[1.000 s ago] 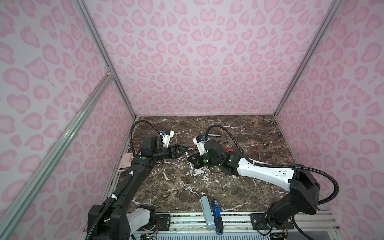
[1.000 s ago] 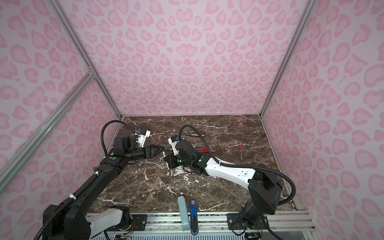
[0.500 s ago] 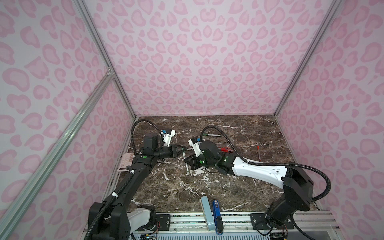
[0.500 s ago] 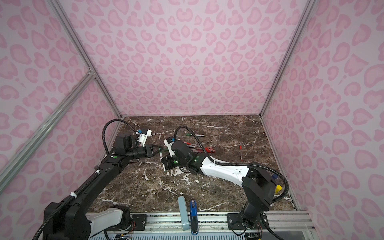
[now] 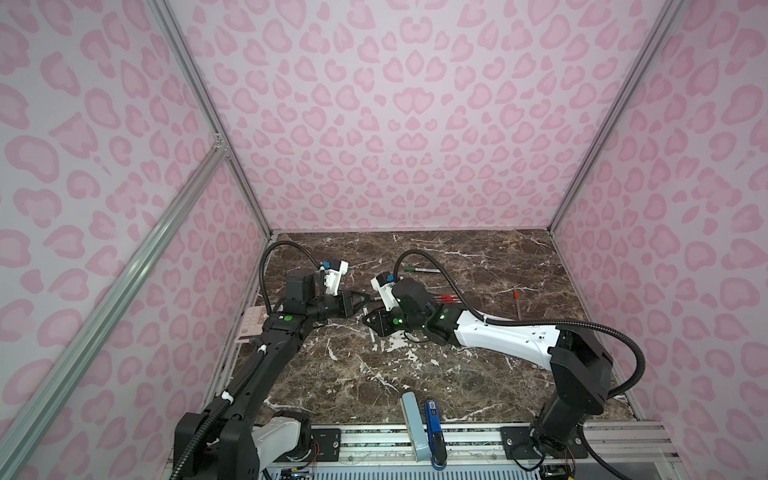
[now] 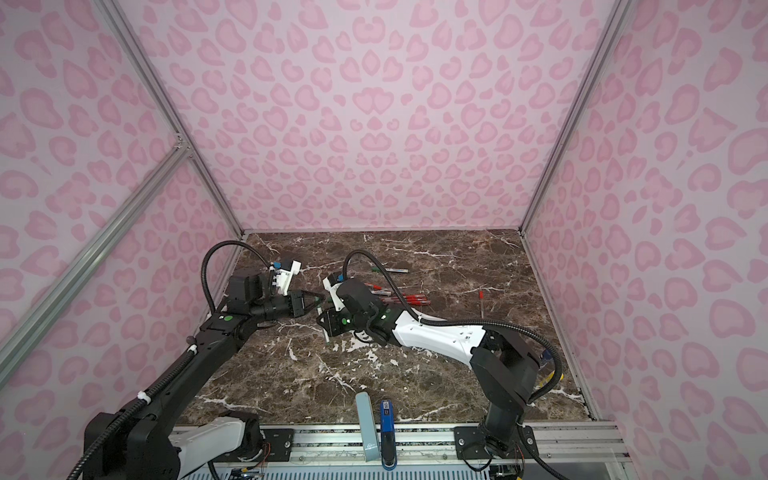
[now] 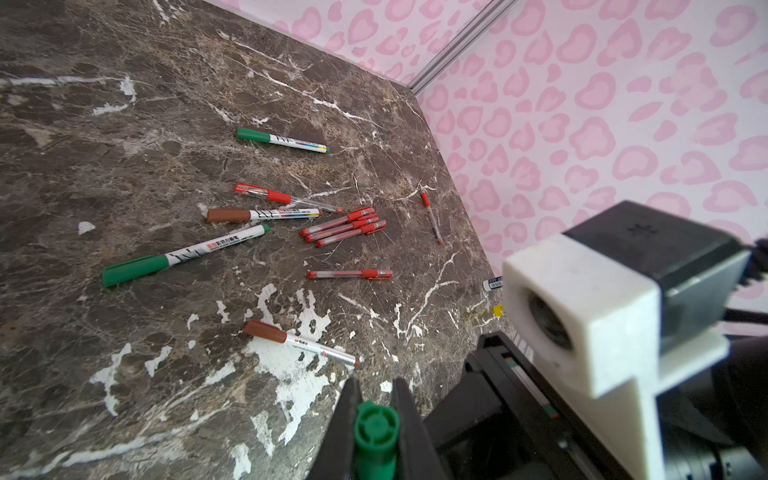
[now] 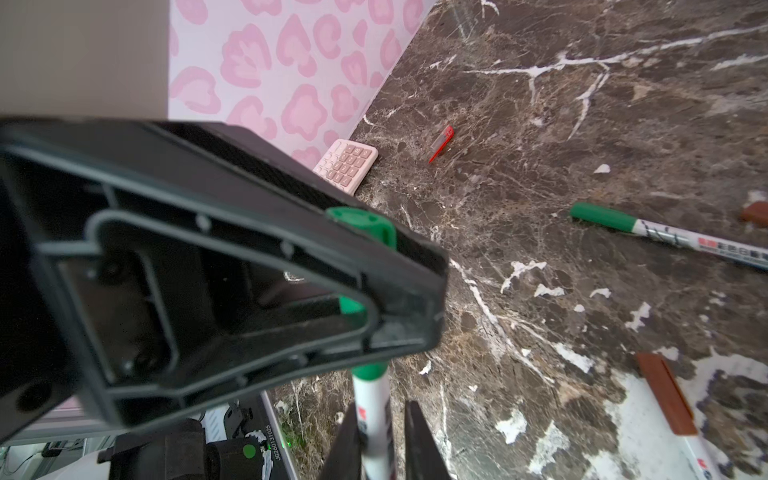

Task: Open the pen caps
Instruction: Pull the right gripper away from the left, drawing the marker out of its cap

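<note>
Pinched end-on between the tightly closed black fingers (image 7: pixel 345 424) of the left gripper (image 7: pixel 376 384): a short green plastic pen cap (image 7: pixel 376 432), raised above the brown marble-patterned tabletop (image 7: pixel 124 124), lower part cut off by the frame edge. From the right wrist, mostly hidden behind that gripper's black body, only slivers of green showing. Just beyond, green meeting the white-barrelled marker (image 8: pixel 372 399), running on between the two dark fingers (image 8: pixel 419 440) of the right gripper (image 8: pixel 382 409); jaws narrow around the barrel, thin gap visible beside one finger, so no way of judging whether gripping or merely flanking; cap seated or partly off, likewise unreadable; barrel's far end out of frame. In both top views, both sets of fingertips small and dark, left of the table's middle, contact not readable. Half hidden behind the left gripper, a pink calculator (image 8: pixel 347 164) against the wall (image 8: pixel 291 62); near it a loose slim red cap (image 8: pixel 442 143). Elsewhere on the marble, lying flat, well apart from both grippers: a green-capped white marker (image 7: pixel 183 253) and a cluster of slim red pens (image 7: pixel 345 228).
</note>
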`<state>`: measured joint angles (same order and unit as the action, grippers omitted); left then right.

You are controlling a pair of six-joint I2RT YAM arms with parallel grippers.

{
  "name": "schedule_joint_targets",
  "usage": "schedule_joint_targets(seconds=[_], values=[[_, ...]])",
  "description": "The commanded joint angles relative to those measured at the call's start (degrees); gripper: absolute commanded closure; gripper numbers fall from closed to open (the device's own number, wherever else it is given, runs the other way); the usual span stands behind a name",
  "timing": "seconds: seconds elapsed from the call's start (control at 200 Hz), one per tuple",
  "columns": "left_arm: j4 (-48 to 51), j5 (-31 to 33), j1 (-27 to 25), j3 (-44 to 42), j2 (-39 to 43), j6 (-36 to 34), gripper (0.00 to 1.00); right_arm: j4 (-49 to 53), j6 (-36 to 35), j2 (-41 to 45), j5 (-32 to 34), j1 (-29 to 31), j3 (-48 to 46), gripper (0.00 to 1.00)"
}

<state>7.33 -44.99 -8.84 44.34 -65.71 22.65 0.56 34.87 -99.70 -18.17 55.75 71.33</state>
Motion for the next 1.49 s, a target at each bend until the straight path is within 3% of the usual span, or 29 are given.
schedule_joint_targets(seconds=[0.0,0.2,0.795,0.92,1.125,1.305,1.49], values=[[-0.4,-0.2,0.1,0.4,0.5,-0.6,0.97,1.1,-0.5,-1.1,-0.4,-0.1,0.5,0.87],[-1.3,-0.4,0.1,-0.1,0.5,-0.3,0.97,-0.9,0.3,-1.0,-1.0,-0.1,-1.4,1.00],[2.4,1.3,3.8,5.4,-0.4,-0.8,0.97,-5.1,2.6,1.1,-0.8,2.0,-11.4,1.00],[5.6,5.9,4.0,7.3,-1.5,-5.0,0.97,-3.8,2.1,1.8,-0.6,1.3,-11.4,1.00],[14.1,20.7,4.2,12.6,-6.9,-13.0,0.97,-1.1,1.1,8.1,1.8,-0.7,-13.7,1.00],[19.7,29.8,4.4,18.2,-14.9,-19.2,0.97,6.0,-0.3,17.2,8.3,-2.4,-17.1,1.00],[24.3,34.0,4.4,24.8,-25.3,-21.0,0.97,15.2,-2.3,23.5,11.2,-5.2,-18.0,1.00]])
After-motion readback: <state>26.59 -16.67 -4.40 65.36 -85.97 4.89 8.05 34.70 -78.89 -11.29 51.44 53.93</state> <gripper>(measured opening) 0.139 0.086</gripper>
